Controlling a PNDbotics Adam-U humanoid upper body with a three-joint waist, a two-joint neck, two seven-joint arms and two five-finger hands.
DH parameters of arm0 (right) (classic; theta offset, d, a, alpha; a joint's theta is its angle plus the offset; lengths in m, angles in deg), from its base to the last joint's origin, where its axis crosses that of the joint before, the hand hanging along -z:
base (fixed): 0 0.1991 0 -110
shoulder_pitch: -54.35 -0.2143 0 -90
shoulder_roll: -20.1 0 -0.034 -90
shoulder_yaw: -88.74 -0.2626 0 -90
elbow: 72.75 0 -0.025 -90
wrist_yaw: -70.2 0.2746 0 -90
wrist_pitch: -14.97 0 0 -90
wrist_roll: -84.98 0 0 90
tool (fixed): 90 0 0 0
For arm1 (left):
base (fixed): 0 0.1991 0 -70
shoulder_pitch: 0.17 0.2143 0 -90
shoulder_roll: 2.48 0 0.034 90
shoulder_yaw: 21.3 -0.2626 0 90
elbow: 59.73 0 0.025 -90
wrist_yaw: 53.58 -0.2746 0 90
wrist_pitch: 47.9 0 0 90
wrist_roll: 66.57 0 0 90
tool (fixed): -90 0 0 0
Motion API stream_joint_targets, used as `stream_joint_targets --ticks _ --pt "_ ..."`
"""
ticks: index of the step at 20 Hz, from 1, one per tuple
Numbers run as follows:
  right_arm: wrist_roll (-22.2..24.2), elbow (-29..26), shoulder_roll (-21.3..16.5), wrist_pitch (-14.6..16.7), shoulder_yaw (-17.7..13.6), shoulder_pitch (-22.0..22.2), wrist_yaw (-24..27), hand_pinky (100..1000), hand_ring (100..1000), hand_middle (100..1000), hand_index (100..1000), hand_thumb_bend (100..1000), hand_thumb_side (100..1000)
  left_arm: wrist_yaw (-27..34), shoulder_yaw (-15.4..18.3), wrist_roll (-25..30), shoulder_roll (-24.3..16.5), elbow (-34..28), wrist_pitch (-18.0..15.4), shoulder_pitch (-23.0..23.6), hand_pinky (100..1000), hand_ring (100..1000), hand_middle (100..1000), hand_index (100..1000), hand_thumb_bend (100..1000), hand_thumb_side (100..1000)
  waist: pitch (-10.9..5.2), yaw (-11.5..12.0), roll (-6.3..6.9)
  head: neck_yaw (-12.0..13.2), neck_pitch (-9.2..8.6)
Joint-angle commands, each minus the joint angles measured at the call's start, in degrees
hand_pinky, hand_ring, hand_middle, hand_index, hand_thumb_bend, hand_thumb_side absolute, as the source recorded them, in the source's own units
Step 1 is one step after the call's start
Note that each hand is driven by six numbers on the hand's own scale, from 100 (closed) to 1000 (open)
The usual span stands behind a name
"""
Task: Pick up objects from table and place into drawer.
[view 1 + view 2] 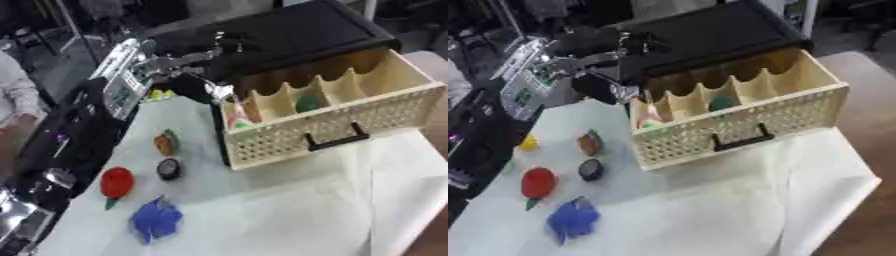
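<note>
Pale wood drawer [350,107] with perforated front, on matt white cloth [289,210].
Its handle [337,140] is black; left of it, a glossy red object [116,182] and a crinkly blue one [156,219].

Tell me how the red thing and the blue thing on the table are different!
The red thing is round and smooth-looking with a small green bit at its lower end; the blue thing is ragged and crumpled in outline. The red thing lies farther from the camera, the blue thing nearer. Both lie on the white tabletop, outside the drawer, with no hand touching them.
</note>
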Motion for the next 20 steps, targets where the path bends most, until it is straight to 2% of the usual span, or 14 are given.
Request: stream_joint_targets --ticks 1,6,7,12,13,14,20 --pt "-0.1 -0.8 -0.4 -0.2 -0.3 -1.0 0.4 367 538 552 789 100 543 1.1 0.9 0.3 -1.8 -0.8 0.1 -1.5 728 922 934 1000 100 712 -0.81 0.1 -0.54 0.1 -0.33" --pt "-0.4 -0.8 -0.4 -0.2 -0.4 -0.9 0.4 371 540 553 789 100 541 5.5 1.2 -0.4 -1.8 -3.1 1.8 -1.6 679 898 895 1000 100 712 -1.05 0.3 -0.87 0.0 0.01" --pt "-0.5 -0.8 -0.5 -0.2 -0.4 -0.9 0.4 372 540 553 789 100 541 6.8 1.1 -0.6 -1.9 -4.1 2.3 -1.6 660 889 884 1000 100 743 -1.13 0.4 -0.96 -0.1 0.13" --pt "-0.9 -0.8 -0.6 -0.2 -0.5 -0.6 0.2 372 540 554 789 100 544 16.3 0.8 0.4 -2.7 -10.3 5.8 -1.1 611 865 859 1000 100 728 -1.43 0.8 -1.48 -0.5 0.51" --pt "-0.9 -0.8 -0.7 -0.2 -0.5 -0.5 0.2 372 540 554 789 100 545 18.0 0.9 0.7 -3.0 -11.6 6.5 -0.9 604 862 856 1000 100 769 -1.49 0.9 -1.58 -0.6 0.54" --pt "-1.0 -0.8 -0.7 -0.2 -0.5 -0.5 0.1 372 540 554 789 100 545 19.6 1.0 1.0 -3.3 -12.8 7.3 -0.7 603 861 853 1000 100 721 -1.55 1.0 -1.66 -0.7 0.59" --pt "-1.3 -0.8 -1.0 -0.2 -0.6 -0.1 -0.2 368 539 554 789 100 553 26.1 2.2 -1.4 -4.9 -19.7 11.7 1.5 571 831 832 993 100 694 -1.69 1.8 -2.29 -1.6 0.96"
